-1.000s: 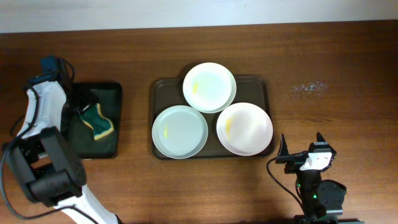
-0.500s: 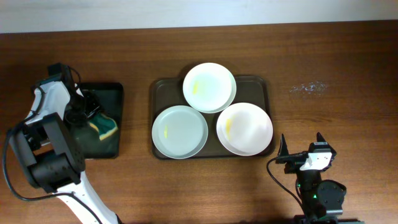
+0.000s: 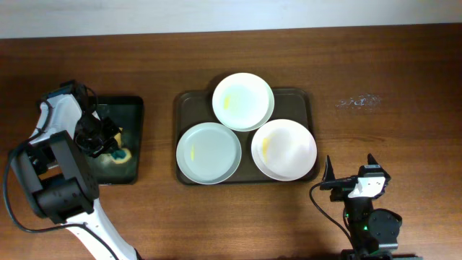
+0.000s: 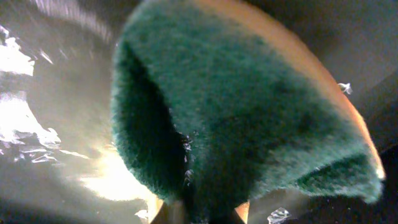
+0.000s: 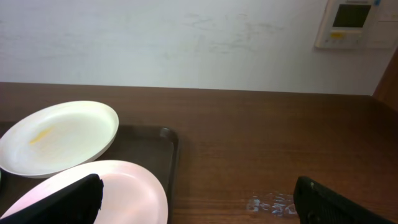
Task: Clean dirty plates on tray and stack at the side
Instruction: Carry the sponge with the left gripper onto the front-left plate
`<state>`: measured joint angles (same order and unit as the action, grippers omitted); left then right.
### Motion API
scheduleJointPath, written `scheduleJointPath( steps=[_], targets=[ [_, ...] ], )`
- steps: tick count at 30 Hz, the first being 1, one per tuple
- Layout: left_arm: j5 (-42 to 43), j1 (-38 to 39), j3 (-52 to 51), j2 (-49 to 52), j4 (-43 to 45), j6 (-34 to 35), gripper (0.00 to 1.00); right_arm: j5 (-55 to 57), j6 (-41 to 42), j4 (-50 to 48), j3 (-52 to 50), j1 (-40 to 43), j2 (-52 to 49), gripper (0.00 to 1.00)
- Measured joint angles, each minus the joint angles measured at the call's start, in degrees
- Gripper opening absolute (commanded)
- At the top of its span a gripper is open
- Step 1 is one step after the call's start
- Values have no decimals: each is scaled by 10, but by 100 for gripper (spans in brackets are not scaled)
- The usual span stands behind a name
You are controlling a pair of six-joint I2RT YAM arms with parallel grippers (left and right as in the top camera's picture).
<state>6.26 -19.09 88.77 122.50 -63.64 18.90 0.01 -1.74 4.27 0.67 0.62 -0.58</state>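
Note:
Three white plates lie on the dark brown tray [image 3: 191, 105]: one at the back [image 3: 243, 101], a bluish one at front left [image 3: 208, 152], one at front right [image 3: 284, 149]. Each shows a small yellow smear. Over the small black tray, my left gripper [image 3: 108, 141] is shut on a green and yellow sponge [image 3: 119, 153]. The sponge [image 4: 249, 118] fills the left wrist view, pinched between the fingertips of that gripper [image 4: 199, 214]. My right gripper [image 3: 349, 166] stands open near the front edge, right of the tray. In its own view the right gripper [image 5: 202, 208] is empty, with two plates [image 5: 59, 137] [image 5: 124, 193] to its left.
A narrow black tray [image 3: 130, 115], wet and shiny inside, sits left of the brown tray. A patch of water drops [image 3: 359, 102] lies on the wooden table at the back right. A white wall runs behind the table.
My left gripper has come down over the black tray toward the front and shut on the sponge. The right arm and the plates have not moved.

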Motion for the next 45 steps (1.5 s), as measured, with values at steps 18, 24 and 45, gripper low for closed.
scheduleJointPath(
  steps=[18, 24, 45],
  targets=[
    [-2, 2, 76, -39, -30, 0, 0, 0, 0, 0, 0, 0, 0, 98],
    [0, 4, 179, -122, -68, -1, 0, 0, 0, 0, 0, 0, 0, 98],
    [3, 405, -55, -165, 25, 50, 0, 6, 0, -14, -1, 0, 0, 98]
  ],
)
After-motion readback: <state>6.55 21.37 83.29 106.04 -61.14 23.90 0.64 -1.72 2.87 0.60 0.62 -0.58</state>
